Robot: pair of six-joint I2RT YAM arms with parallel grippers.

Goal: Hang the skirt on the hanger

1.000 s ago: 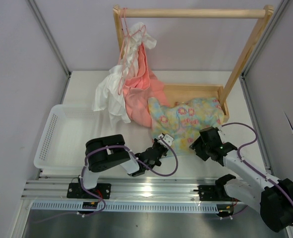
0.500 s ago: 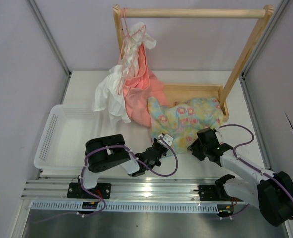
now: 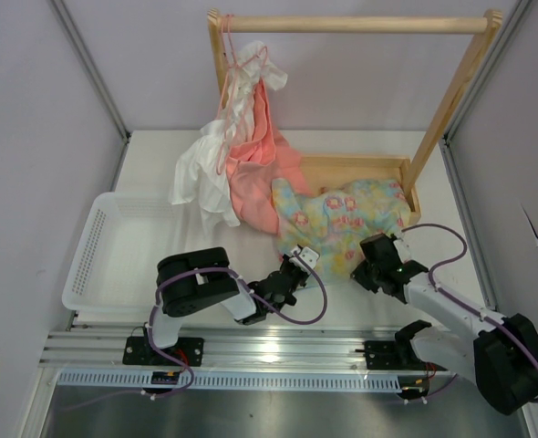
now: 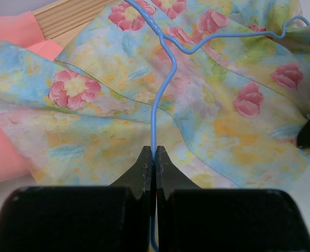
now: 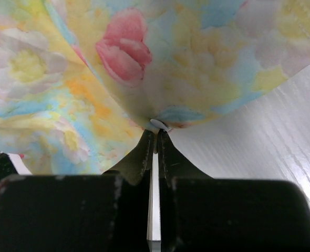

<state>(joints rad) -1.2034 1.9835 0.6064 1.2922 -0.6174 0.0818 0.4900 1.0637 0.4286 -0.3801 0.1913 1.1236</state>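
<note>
The skirt (image 3: 342,219), pale yellow and blue with pink flowers, lies crumpled over the front of the wooden rack base. The hanger (image 4: 163,79) is a thin light-blue wire lying across the skirt, its neck running off at the upper left. My left gripper (image 4: 154,155) is shut on the hanger's straight wire, at the skirt's near left edge (image 3: 299,262). My right gripper (image 5: 156,132) is shut on the skirt's (image 5: 144,68) near hem, pinching a fold at the fingertips; seen from above it sits at the skirt's near right corner (image 3: 370,248).
A wooden rack (image 3: 351,25) stands at the back with its base frame (image 3: 356,164) on the table. A pink hanger (image 3: 246,59) on its rail carries a salmon garment (image 3: 260,173) and a white one (image 3: 201,178). A white basket (image 3: 114,251) sits left.
My right gripper has closed from open onto the skirt's near hem and shifted slightly. The left gripper stays shut on the hanger wire without moving.
</note>
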